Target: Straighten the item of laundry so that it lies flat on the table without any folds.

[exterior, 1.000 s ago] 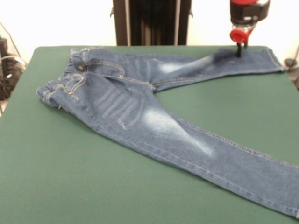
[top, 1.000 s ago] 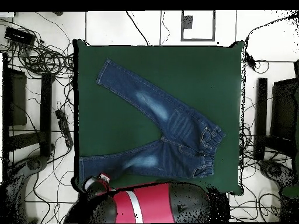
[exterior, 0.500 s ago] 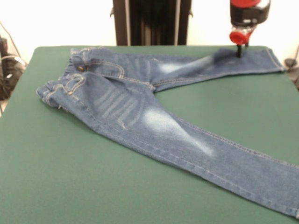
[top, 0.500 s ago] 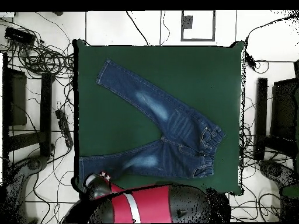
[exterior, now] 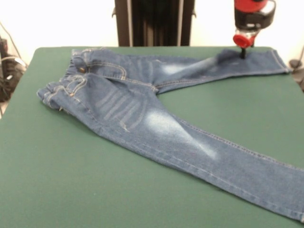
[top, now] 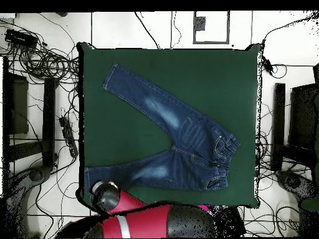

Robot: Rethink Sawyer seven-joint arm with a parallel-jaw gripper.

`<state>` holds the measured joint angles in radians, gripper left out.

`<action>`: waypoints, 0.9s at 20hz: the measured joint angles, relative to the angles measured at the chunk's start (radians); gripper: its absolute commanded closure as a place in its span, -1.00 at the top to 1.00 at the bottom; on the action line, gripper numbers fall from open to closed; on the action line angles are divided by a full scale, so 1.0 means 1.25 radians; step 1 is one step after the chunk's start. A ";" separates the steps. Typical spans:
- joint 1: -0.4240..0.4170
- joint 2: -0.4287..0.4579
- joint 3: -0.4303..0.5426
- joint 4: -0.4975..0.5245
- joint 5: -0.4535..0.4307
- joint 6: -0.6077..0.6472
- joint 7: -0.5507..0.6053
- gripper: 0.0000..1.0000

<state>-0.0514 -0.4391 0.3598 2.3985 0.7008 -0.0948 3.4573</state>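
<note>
Jeans (exterior: 142, 114) lie spread in a V on the green worktop (exterior: 71, 190), one leg's hem end directly beneath the gripper (exterior: 243, 53), whose jaws' state I cannot tell.

Jeans (exterior: 142, 102) are dark blue denim with orange-tan stitching and pale faded patches on both legs. Table (exterior: 71, 180) under them is plain dark green. Arm (exterior: 251, 16) above the jeans is red and black.
</note>
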 measured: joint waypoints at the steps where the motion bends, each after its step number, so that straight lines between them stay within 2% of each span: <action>1: 0.005 -0.002 -0.007 -0.006 0.007 0.018 0.000 1.00; 4: 0.007 -0.003 -0.020 -0.023 0.017 0.067 0.000 1.00; 9: -0.008 0.005 -0.020 -0.034 0.017 0.095 0.000 1.00; 18: -0.022 0.007 -0.014 -0.039 0.017 0.107 0.002 1.00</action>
<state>-0.0789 -0.4301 0.3423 2.3503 0.7225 0.0395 3.4596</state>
